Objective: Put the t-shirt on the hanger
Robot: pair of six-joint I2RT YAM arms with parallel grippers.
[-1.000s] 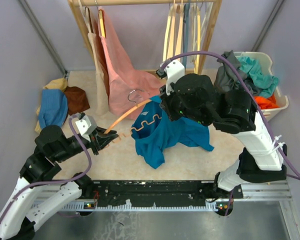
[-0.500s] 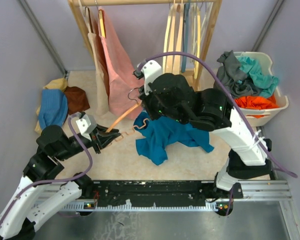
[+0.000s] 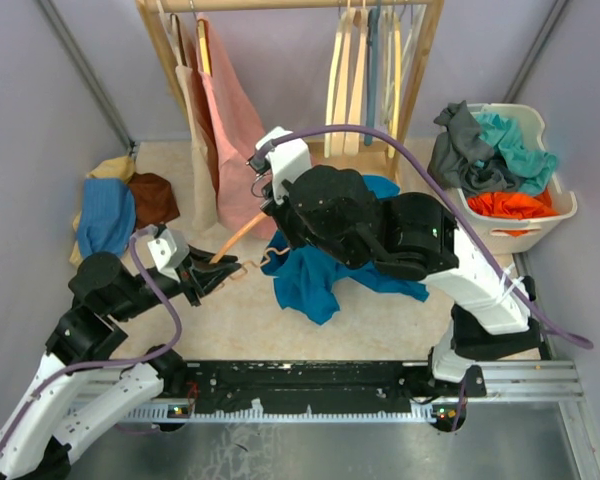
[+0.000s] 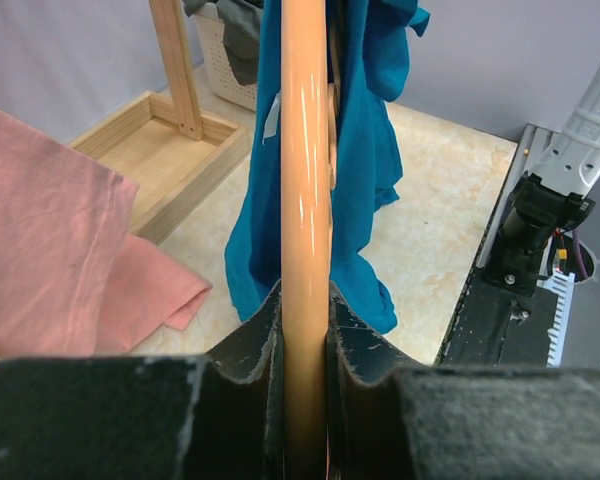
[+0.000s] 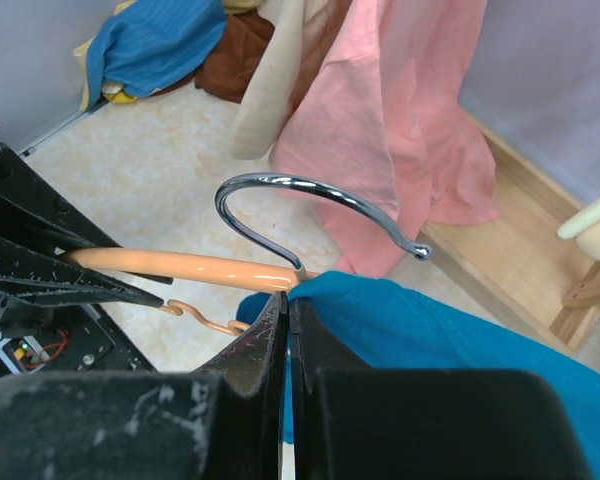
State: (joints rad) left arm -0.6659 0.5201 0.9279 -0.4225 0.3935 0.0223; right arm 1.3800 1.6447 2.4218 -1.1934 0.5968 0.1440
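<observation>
My left gripper [image 3: 212, 272] is shut on one arm of the orange-tan hanger [image 3: 235, 235] and holds it out over the floor; in the left wrist view the arm [image 4: 305, 200] runs straight out from between my fingers [image 4: 255, 345]. The teal-blue t-shirt [image 3: 310, 280] hangs over the hanger's far half and trails onto the floor; it also shows in the left wrist view [image 4: 370, 150]. My right gripper [image 5: 289, 305] is shut on a t-shirt edge [image 5: 430, 330] right beside the metal hook [image 5: 300, 190]. The wavy lower bar [image 5: 205, 318] shows below.
A wooden rack [image 3: 420, 60] at the back holds a pink garment [image 3: 235, 130] and cream hangers [image 3: 355, 70]. A white basket [image 3: 565, 205] of clothes stands at the right. A pile of blue and brown clothes [image 3: 110, 210] lies at the left.
My right arm has moved left with the t-shirt, dragging the cloth along the hanger towards the hook. My left gripper has kept the hanger nearly still.
</observation>
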